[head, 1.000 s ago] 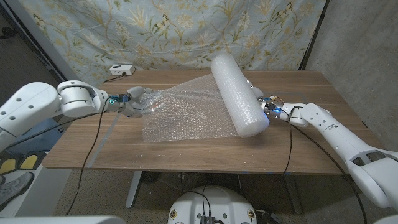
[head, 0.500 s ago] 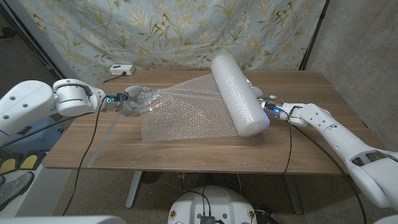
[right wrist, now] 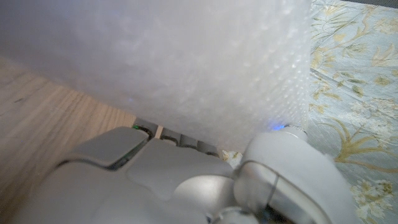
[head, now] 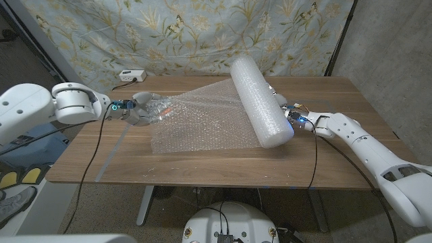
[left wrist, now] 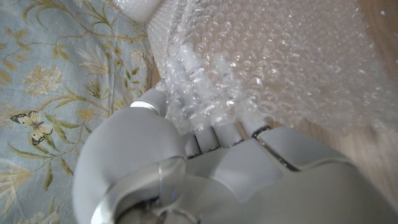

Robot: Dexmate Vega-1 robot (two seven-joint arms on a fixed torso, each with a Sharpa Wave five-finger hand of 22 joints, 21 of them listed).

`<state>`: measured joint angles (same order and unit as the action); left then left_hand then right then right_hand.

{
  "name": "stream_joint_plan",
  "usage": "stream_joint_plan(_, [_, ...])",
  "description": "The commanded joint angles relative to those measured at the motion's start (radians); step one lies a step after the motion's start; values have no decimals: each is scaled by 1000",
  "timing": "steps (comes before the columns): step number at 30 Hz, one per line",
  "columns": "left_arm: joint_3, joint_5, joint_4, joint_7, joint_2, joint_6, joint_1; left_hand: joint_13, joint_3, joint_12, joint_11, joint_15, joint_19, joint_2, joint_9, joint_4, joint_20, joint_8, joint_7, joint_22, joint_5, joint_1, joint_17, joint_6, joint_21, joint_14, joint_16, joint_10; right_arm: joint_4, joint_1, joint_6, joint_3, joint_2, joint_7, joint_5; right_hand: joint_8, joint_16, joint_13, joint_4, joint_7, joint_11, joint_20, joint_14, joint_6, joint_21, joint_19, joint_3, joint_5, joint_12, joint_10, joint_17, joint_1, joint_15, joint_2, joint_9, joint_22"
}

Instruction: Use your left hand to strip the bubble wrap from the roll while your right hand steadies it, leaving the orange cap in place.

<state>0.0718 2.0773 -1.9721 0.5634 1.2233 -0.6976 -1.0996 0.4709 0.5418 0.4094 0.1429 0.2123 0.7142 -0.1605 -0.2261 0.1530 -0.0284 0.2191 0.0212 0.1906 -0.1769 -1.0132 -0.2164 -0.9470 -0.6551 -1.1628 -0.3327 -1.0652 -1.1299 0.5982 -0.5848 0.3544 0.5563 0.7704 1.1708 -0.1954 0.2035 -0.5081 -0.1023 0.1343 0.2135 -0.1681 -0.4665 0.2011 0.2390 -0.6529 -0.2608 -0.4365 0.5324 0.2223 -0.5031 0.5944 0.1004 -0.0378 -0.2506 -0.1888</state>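
Observation:
A thick white bubble wrap roll (head: 260, 101) lies slanted across the table's right half, one end toward the curtain. A loose sheet (head: 196, 121) fans out from it to the left over the wood. My left hand (head: 144, 109) grips the sheet's bunched far-left corner. In the left wrist view the fingers (left wrist: 217, 134) are curled into the crumpled wrap (left wrist: 267, 62). My right hand (head: 286, 110) presses against the roll's right side near its middle, partly hidden behind it. In the right wrist view my right hand (right wrist: 186, 180) has its fingers tucked against the roll (right wrist: 174, 62).
A small white box (head: 131, 75) sits at the table's back left corner. A floral curtain (head: 189, 34) hangs close behind the table (head: 202, 165). A black cable (head: 98, 148) trails from my left arm over the front left edge.
My left hand has drawn further left with the sheet's corner, stretching the sheet out. The roll has shifted slightly right; my right hand has stayed against it.

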Motion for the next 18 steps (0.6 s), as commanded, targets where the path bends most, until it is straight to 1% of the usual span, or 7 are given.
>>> stream_joint_plan(1, [56,-4,-9,15,15,-15,-36,3,0,-3,22,-1,-6,-5,-2,-2,-3,-5,32,3,0,-12,-4,-24,-8,4,2,-22,4,2,11,-3,4,9,-1,-5,7,-1,-1,26,3,-3,5,-2,-2,-2,-8,-8,-1,-4,-2,-7,3,1,-2,-1])
stream_joint_plan(2, [70,-7,-12,15,15,-17,-47,2,0,-3,22,0,-6,-5,-2,-2,-3,-5,33,3,0,-12,-5,-24,-9,4,2,-23,2,4,15,-5,4,10,-1,-5,6,-1,-2,26,3,-4,8,-2,-3,-1,-8,-8,-2,-4,-2,-8,3,1,-2,-1])
stream_joint_plan(4, [78,-11,-14,18,12,-20,-53,3,0,-3,21,-1,-7,-5,-3,-2,-3,-5,31,3,0,-12,-5,-23,-9,4,2,-24,2,5,17,-6,4,11,0,-5,6,-1,-2,26,3,-6,10,-3,-3,-1,-9,-9,-3,-4,-2,-8,4,0,-1,-1])
stream_joint_plan(9, [118,-19,-26,25,0,-29,-91,4,0,-5,22,-2,-8,-5,-3,-3,-3,-5,32,3,0,-11,-5,-23,-11,5,2,-21,-6,13,17,-10,9,7,4,-5,7,-1,-3,26,3,-7,9,-4,-4,0,-11,-10,-5,-6,-2,-9,6,0,0,-1])
stream_joint_plan(13, [120,-13,-28,39,1,-37,-86,5,0,-5,22,-1,-9,-5,-3,-3,-2,-5,33,3,0,-11,-6,-24,-12,4,2,-23,-10,18,19,-12,12,7,6,-6,8,-1,-5,26,3,-7,10,-4,-4,1,-13,-12,-7,-6,-2,-10,6,-1,1,-1])
stream_joint_plan(18, [112,0,-26,64,17,-48,-67,6,0,-5,23,-1,-8,-4,-3,-3,-3,-6,29,3,1,-11,-6,-23,-15,5,3,-23,-15,23,23,-15,14,9,8,-6,8,-2,-6,25,3,-8,12,-5,-5,1,-16,-14,-8,-5,-1,-11,6,-1,3,-1])
